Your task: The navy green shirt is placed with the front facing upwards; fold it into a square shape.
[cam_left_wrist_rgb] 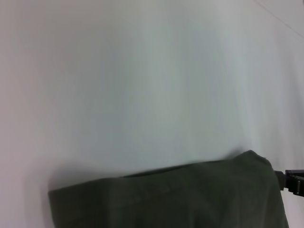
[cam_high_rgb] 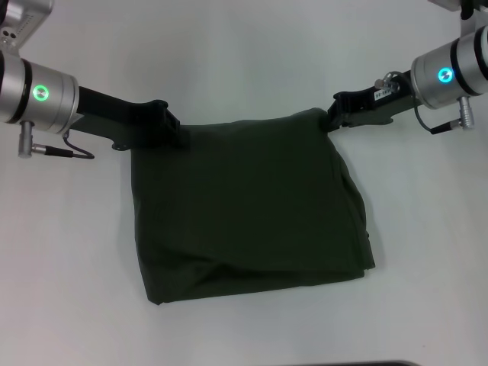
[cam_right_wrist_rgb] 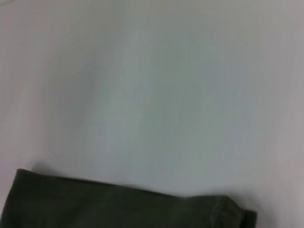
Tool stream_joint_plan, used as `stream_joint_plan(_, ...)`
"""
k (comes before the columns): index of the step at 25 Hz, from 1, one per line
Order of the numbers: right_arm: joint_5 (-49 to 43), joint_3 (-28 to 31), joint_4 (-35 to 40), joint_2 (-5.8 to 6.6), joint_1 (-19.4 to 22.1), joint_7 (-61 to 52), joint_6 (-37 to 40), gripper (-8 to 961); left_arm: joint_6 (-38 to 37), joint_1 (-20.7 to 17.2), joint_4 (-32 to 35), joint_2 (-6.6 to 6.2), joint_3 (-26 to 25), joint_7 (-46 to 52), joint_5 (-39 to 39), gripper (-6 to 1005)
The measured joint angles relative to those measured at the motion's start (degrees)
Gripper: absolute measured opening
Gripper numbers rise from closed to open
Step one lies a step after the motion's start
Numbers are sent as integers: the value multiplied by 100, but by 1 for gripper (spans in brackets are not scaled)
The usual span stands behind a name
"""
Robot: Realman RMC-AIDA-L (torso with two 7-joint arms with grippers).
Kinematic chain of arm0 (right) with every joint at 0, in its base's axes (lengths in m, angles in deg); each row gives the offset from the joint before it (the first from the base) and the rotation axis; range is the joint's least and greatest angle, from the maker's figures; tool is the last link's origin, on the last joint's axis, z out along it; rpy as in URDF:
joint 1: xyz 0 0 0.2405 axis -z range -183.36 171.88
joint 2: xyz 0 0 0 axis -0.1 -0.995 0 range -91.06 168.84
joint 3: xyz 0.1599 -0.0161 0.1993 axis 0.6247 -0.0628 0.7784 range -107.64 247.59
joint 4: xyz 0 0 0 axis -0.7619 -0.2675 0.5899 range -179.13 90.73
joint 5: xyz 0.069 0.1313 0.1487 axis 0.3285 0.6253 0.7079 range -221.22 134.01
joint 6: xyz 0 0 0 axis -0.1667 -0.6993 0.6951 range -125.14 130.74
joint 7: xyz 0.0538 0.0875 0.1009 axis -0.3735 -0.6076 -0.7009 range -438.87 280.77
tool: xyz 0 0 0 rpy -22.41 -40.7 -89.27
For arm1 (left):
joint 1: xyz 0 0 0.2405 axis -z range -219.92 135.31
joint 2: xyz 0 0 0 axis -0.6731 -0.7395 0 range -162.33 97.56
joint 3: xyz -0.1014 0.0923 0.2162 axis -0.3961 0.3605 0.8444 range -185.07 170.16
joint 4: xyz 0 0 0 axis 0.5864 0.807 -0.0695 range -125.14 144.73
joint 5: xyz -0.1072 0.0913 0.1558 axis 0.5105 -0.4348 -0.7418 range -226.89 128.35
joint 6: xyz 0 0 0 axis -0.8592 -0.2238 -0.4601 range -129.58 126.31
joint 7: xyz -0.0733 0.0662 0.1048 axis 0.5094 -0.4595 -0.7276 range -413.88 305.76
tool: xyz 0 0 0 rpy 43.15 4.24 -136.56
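Observation:
The navy green shirt [cam_high_rgb: 244, 213] lies on the white table as a rough square of dark olive cloth, several layers thick, with plain fabric on top and no lettering showing. My left gripper [cam_high_rgb: 169, 130] is shut over the cloth, in from its far left corner. My right gripper [cam_high_rgb: 333, 116] is shut on its far right corner, where the cloth is drawn up into a small peak. The far edge runs taut between the two grippers. The left wrist view shows the shirt's edge [cam_left_wrist_rgb: 171, 197] and the right gripper's tip [cam_left_wrist_rgb: 292, 183] beyond it. In the right wrist view the shirt [cam_right_wrist_rgb: 118, 206] also shows.
The white table [cam_high_rgb: 244, 53] surrounds the shirt on all sides. A dark strip [cam_high_rgb: 381, 363] marks the table's near edge. The shirt's near right side shows stacked fold edges [cam_high_rgb: 364, 244].

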State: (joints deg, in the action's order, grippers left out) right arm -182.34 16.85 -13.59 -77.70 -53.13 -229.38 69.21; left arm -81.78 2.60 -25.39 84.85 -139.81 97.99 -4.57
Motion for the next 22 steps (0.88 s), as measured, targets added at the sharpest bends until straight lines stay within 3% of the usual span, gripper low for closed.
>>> stream_joint_plan(8,400,298,567,146,118,11,784,-1,-239,-36,-174,-3,-6,-17,38,59)
stream_joint_plan(11,585,381,638,152,150,80,978,-1,-337,-6,-180,50,29,-61,95,59)
stream_joint_plan(13,699,393,577,94,152,164,954,-1,-182,14,-167,163,56,-68,82,59)
stream_joint_plan(17,767,327,235,-190,112,394,667,-1,332,17,-146,392,72,-63,51,59)
stream_joint_plan(22,718,79,-47,-269,72,430,325,0,856,-28,-71,400,217,93,-106,59)
